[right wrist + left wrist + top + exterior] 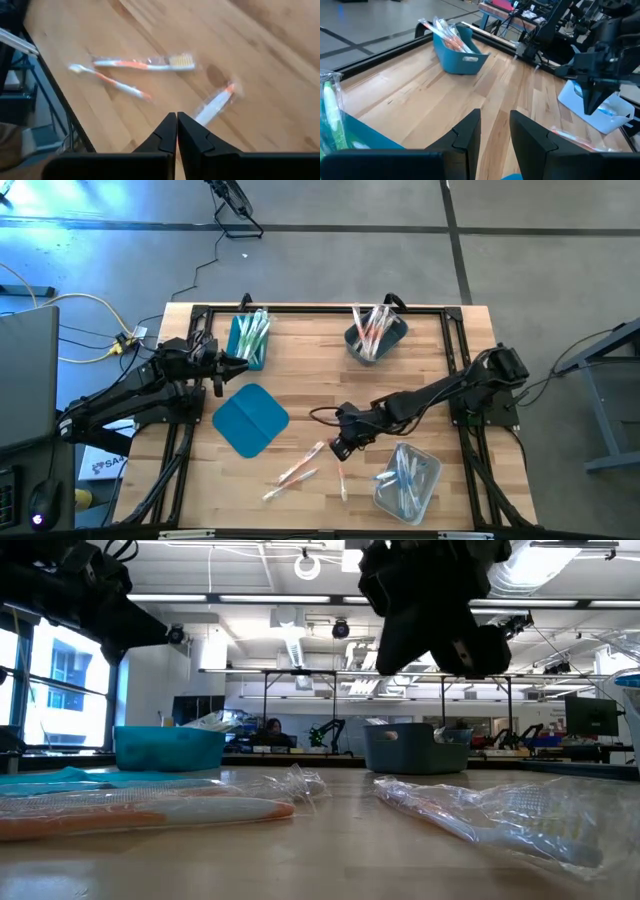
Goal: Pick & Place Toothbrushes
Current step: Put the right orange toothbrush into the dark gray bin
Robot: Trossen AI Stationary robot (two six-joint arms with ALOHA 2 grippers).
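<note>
Three loose toothbrushes lie flat on the wooden table near its front edge: two orange-and-white ones [145, 62] [110, 82] and a third in a clear wrapper [215, 102]. My right gripper [176, 131] hangs above them, tilted down, shut, with nothing between its fingers; in the high view it [340, 448] is right of the teal lid. My left gripper [495, 131] waits open and empty at the table's left, beside the teal bin [248, 340] of green toothbrushes.
A flat teal lid [250, 420] lies left of centre. A grey bin [375, 335] with pink-orange toothbrushes stands at the far edge. A clear bin [408, 480] with blue ones stands at the front right. Bare wood lies between the bins.
</note>
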